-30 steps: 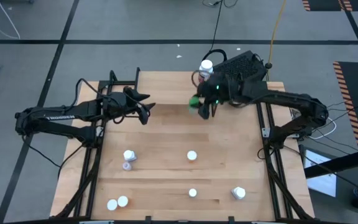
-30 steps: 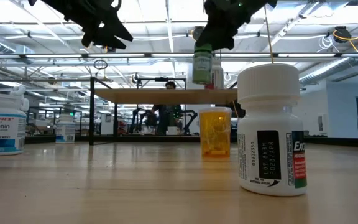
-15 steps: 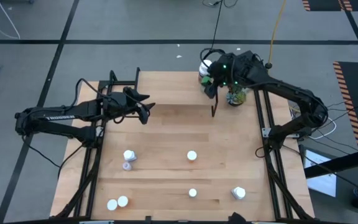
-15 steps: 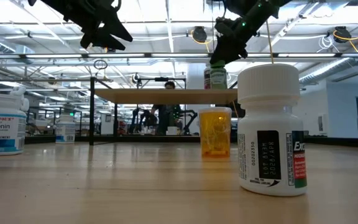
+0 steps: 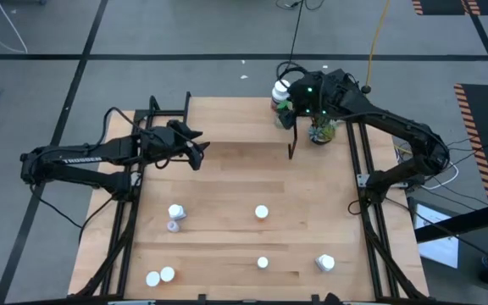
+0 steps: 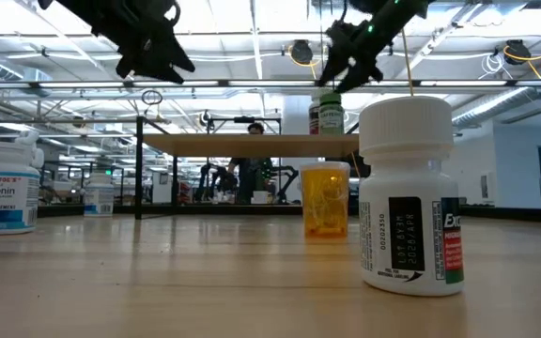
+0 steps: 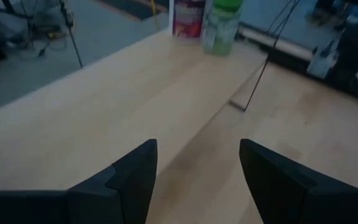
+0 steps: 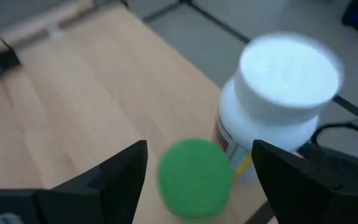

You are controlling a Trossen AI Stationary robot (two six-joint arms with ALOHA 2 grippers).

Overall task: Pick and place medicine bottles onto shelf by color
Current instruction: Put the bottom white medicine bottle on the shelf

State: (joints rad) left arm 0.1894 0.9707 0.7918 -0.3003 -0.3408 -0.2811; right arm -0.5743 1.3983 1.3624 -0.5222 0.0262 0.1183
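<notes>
A green-capped medicine bottle [image 6: 326, 115] stands upright on its base at the shelf's [image 6: 252, 145] far right end, beside a white-capped bottle [image 5: 281, 89]. My right gripper [image 8: 199, 147] hovers just above it, open. Its fingers stand on either side of the green cap [image 8: 195, 178], apart from it. My left gripper [image 5: 200, 154] is open and hangs over the shelf's left part [image 7: 92, 106]. Several white-capped bottles [image 5: 262, 212] stand on the table's near half. An orange bottle [image 6: 326, 199] stands in front of the shelf in the low view.
A small potted plant [image 5: 320, 131] sits just right of the shelf. A large white bottle [image 6: 409, 197] stands close to the low camera, and a Melatonin bottle [image 6: 3, 188] is at the left. Bare wood lies between the shelf and the near bottles [image 5: 176, 212].
My right gripper carried the green bottle from over the shelf's near edge toward the far right corner and set it down on the shelf beside the white-capped bottle. It then let go and rose slightly off the cap. The bottle now stands upright on its own.
</notes>
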